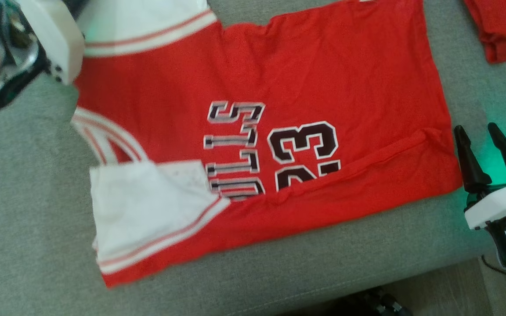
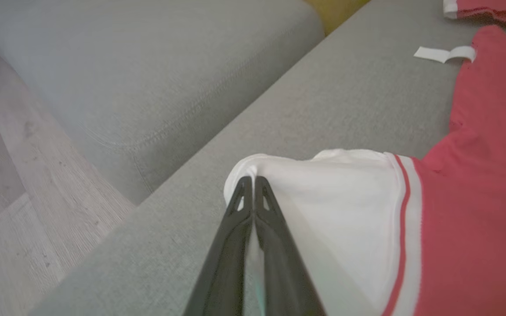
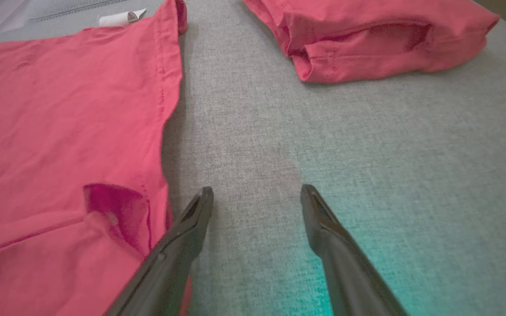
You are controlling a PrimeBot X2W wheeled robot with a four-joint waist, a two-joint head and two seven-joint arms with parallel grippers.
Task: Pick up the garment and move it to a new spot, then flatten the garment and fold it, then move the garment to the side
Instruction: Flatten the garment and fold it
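Red jersey (image 1: 305, 74) lies spread on the grey sofa cushion (image 1: 24, 228). Left gripper (image 2: 253, 181) is pinched tight on the edge of its white sleeve (image 2: 349, 197). Right gripper (image 3: 257, 193) stands wide and empty, just beside the hem. A folded red garment (image 3: 367, 39) lies apart.

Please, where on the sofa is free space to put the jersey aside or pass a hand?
The widest bare cushion lies left of the jersey, beyond its white sleeves. A narrower strip runs between the jersey's near edge and the cushion's front edge. The gap between the hem and the folded red garment is tight, and the open right gripper stands there.
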